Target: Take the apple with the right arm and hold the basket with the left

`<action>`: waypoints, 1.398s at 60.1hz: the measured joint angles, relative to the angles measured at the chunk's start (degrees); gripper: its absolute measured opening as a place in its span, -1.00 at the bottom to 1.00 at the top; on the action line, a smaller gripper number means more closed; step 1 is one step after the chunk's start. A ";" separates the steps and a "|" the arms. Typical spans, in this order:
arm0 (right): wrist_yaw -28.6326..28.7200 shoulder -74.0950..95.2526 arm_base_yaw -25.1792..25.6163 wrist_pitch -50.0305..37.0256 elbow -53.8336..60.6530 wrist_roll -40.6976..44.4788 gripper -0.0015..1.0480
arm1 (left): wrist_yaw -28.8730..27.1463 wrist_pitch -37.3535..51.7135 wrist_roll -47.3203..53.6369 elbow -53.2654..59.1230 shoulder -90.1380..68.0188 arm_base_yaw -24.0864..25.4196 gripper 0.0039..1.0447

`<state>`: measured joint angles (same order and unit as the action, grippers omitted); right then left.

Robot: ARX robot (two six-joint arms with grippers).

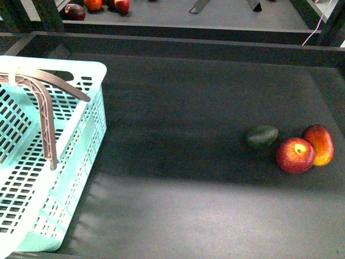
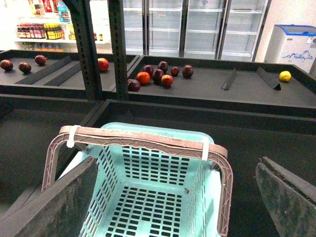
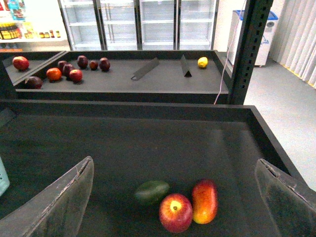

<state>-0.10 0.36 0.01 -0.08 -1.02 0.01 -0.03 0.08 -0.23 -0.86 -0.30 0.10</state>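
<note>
Over the slotted turquoise basket (image 2: 158, 168), left gripper's (image 2: 170, 203) jaws gape; right gripper's (image 3: 173, 202) likewise, facing the round glossy apple (image 3: 175, 213).

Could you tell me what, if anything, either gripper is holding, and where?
Nothing is held: the left gripper and the right gripper are both open and empty.

The left gripper (image 2: 177, 165) has its jaws spread wide, both flat dark fingers (image 2: 59, 207) angled outward, pads looking pretty scuffed. The right gripper (image 3: 174, 163) is the same deal: jaws gaping, worn grey fingers (image 3: 54, 207) splayed either side, gripping nothing. Both point forward and slightly down.
</note>
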 joint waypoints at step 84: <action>0.09 -0.04 0.00 0.00 0.00 0.00 0.83 | 8.07 16.22 -60.13 -27.56 -77.35 6.38 0.87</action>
<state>-0.01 0.32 0.01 -0.08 -1.02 0.01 8.03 16.29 -60.36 -28.42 -77.65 6.48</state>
